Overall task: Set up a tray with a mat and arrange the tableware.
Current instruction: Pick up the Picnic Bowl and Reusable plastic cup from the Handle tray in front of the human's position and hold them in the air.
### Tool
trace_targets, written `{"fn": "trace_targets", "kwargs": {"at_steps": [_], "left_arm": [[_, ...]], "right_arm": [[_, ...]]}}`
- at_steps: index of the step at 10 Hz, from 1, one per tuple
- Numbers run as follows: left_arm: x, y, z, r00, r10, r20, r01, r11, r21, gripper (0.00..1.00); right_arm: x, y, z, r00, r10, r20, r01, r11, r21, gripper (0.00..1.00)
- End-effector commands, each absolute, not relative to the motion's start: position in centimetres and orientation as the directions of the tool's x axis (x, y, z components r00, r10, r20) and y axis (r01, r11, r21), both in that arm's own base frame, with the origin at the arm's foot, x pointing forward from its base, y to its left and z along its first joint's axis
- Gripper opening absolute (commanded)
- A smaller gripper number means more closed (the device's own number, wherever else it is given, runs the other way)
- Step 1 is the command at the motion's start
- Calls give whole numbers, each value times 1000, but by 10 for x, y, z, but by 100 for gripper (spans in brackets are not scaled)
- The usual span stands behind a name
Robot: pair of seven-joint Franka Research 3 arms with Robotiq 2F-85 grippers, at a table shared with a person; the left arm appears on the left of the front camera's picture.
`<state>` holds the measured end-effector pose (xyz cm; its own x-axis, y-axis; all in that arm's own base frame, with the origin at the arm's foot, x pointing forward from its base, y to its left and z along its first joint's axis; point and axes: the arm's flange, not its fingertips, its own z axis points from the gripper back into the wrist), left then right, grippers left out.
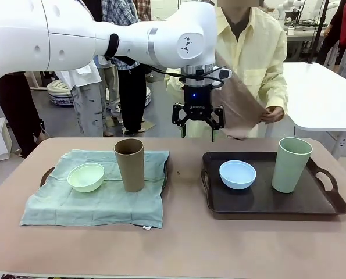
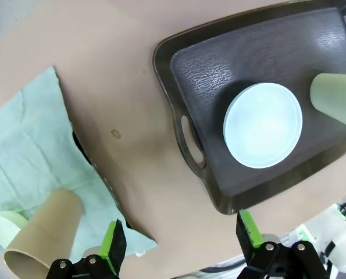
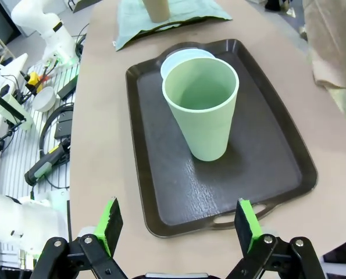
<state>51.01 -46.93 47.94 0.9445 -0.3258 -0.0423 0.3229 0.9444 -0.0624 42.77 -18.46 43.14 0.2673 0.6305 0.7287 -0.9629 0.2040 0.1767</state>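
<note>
Left gripper (image 1: 198, 124) hangs spread and empty above the bare tan tabletop (image 1: 184, 244), between the two trays; its green pads (image 2: 113, 249) stand wide apart in the wrist view. Just to the robot's right of it lies the dark brown textured plastic tray (image 1: 266, 204). This carries the shallow light blue matte bowl (image 1: 238, 174) near its left end and the tall pale sage green handleless cup (image 1: 291, 164) near its right end, the two apart. On the other side, the rumpled pale green cloth mat (image 1: 97, 195) covers a second tray whose handle (image 1: 46, 175) peeps out. On the mat stand the small pale mint green matte bowl (image 1: 86, 176) and the tall tan brown handleless cup (image 1: 129, 164), close together. Right gripper (image 3: 177, 224) is likewise spread with nothing between its fingers, hovering off the dark tray's near handle. Across the table a person's hand (image 1: 273, 114) holds a limp taupe cloth (image 1: 239, 107).

Bowls and cups look light, rigid and fairly smooth, so they are probably best pinched over the rim, one finger inside and one outside. The cups, tall and narrow-footed, would likely tip if nudged. The cloth is floppy and wants a corner pinch.
</note>
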Motion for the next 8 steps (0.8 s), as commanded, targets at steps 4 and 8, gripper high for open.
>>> {"fn": "trace_targets", "kwargs": {"at_steps": [4,8], "left_arm": [[499,-462,470,945,-307,110,322,934,-157,100],[479,-476,447,935,-330,130,350,917,-189,100]], "right_arm": [[428,-180,423,234,633,738,-970,199,136,100],[422,-182,408,197,652,733,-972,225,61,100]]}}
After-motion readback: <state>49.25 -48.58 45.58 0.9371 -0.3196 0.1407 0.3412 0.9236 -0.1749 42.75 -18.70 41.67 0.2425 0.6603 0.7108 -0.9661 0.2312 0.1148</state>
